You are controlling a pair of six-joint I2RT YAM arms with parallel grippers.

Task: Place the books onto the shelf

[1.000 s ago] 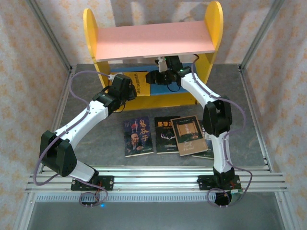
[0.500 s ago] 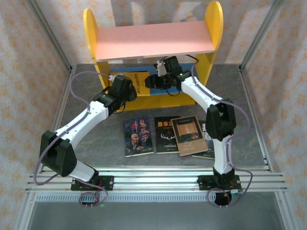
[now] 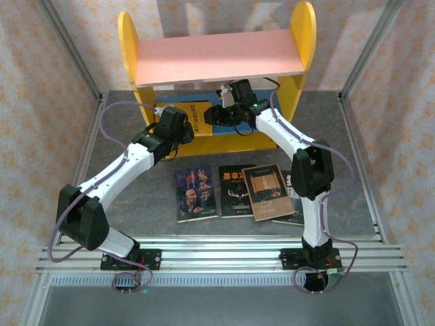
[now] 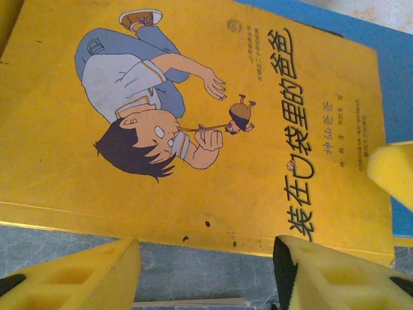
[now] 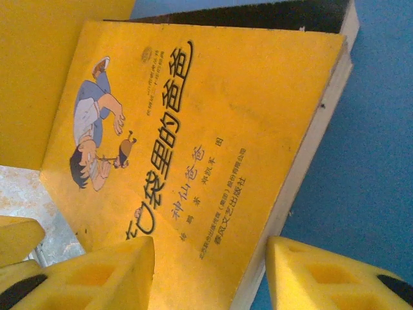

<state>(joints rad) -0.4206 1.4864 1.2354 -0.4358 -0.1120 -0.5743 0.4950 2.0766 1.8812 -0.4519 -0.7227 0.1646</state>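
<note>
The grey table point(image 3: 353, 136) holds the shelf point(image 3: 302, 41) at its far edge, so both arms must reach away from their bases to get to it. Four books lie flat side by side near the middle of the table, waiting: a dark portrait book point(image 3: 196, 193), two dark books point(image 3: 234, 193) and a brown book point(image 3: 268, 191) that lies partly on top of one of them. The yellow cartoon book point(image 3: 187, 115) is already on the shelf. It lies flat at the left end of the blue lower board point(image 5: 374, 161), on top of another dark book point(image 5: 258, 16), and its near edge seems to stick out over the front lip. I think that is why both arms are here, to tidy it. The left gripper point(image 4: 203, 248) hangs at that near edge with its jaws apart, holding nothing. The right gripper point(image 5: 210, 248) hangs over the book's right corner, jaws apart too, with no grip that I can see.
</note>
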